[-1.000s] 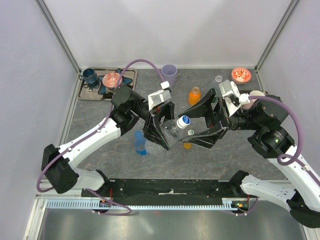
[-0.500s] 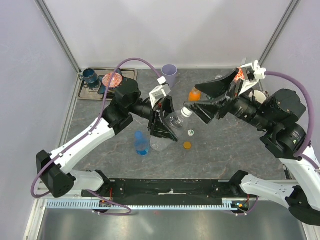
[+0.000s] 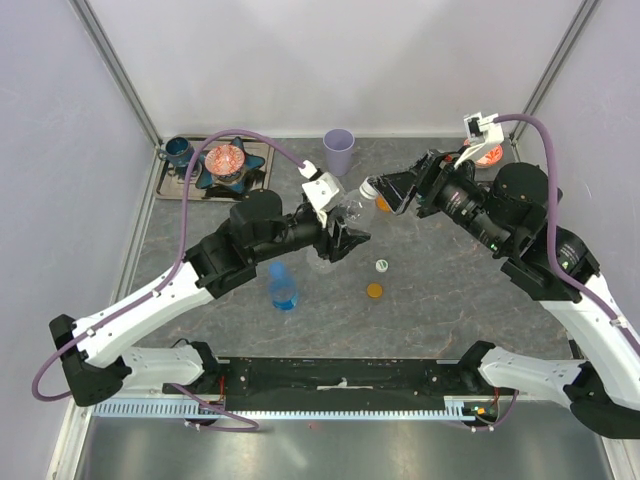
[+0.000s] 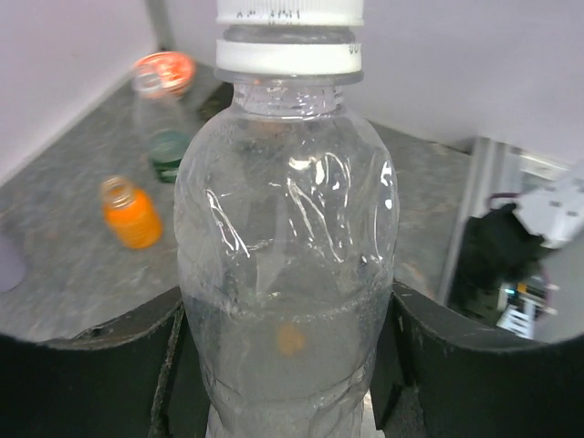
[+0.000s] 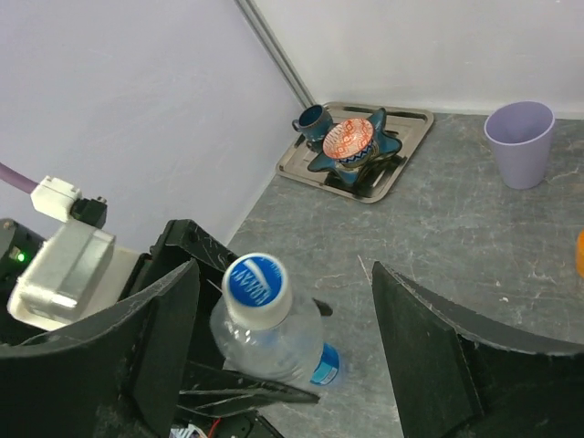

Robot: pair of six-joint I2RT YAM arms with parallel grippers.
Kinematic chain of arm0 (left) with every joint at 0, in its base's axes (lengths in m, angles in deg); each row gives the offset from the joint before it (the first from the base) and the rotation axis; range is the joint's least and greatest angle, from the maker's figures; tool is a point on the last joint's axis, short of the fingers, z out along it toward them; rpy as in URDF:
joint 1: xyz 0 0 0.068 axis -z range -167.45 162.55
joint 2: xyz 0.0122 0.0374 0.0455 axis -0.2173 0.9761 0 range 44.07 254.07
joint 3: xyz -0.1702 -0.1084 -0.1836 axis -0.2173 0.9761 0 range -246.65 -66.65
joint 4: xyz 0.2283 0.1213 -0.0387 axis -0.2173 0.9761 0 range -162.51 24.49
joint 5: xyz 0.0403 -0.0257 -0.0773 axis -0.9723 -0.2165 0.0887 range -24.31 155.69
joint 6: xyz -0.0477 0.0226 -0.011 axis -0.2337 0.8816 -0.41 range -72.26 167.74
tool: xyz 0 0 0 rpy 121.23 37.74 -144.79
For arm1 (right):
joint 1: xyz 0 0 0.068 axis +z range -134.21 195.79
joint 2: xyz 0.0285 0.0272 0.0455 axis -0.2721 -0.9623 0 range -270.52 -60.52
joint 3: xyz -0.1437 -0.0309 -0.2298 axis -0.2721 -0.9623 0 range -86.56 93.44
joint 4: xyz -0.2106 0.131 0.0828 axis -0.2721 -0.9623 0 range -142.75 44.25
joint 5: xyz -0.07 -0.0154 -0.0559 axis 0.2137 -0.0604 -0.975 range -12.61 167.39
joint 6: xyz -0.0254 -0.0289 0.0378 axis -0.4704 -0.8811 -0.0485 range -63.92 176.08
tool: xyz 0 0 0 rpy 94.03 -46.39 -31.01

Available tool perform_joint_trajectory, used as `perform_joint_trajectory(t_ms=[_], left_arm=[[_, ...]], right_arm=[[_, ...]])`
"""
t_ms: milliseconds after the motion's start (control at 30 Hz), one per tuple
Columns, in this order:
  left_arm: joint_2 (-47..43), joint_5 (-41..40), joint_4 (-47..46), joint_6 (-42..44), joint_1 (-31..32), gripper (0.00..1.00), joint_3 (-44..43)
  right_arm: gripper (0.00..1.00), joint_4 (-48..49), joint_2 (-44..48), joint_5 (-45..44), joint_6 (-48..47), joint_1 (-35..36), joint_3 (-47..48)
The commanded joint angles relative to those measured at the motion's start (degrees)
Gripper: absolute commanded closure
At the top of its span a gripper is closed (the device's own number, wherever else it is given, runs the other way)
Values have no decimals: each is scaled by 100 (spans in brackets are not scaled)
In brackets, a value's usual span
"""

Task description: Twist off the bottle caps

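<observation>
Left pincer (image 3: 338,238) clenched on clear bottle (image 4: 287,228), holding it tilted off the bench (image 3: 450,290) just nearside of lilac cup (image 3: 339,150), so white cap (image 5: 258,285) faces right pincer (image 3: 385,195). Right pincer released, jaws flanking cap without contact, probably lining up to twist.

A lilac cup (image 3: 339,150) stands at the back of the grey table (image 3: 440,300), and a corner tray (image 3: 262,148) holds a mug (image 3: 180,152) and a patterned bowl (image 3: 224,158) on a star dish (image 5: 391,143).
</observation>
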Motion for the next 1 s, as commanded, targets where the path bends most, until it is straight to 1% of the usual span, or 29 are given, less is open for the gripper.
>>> perform_joint_trajectory(t_ms=[0,133,233,567,733,867,900,967], left_arm=[[80,-1858,47,607,188,50,-25],[159,-2148,65,589,214,50,-60],[168,-2210,56,580,241,50,-69],[238,-2272,39,624,346,50,-78],[247,-2263,47,650,372,50,-43],[256,-2246,30,650,381,50,-34],[256,-2237,39,650,381,50,-34],[256,-2237,30,650,399,50,-34]], right_arm=[[18,153,-12,-289,230,20,-28],[18,250,-91,-272,257,20,-37],[19,268,-206,-245,274,20,-72],[28,496,-540,-342,248,20,-161],[35,558,-593,-395,230,20,-204],[42,611,-575,-438,222,11,-266],[47,663,-558,-439,230,20,-327],[51,672,-566,-386,222,20,-345]])
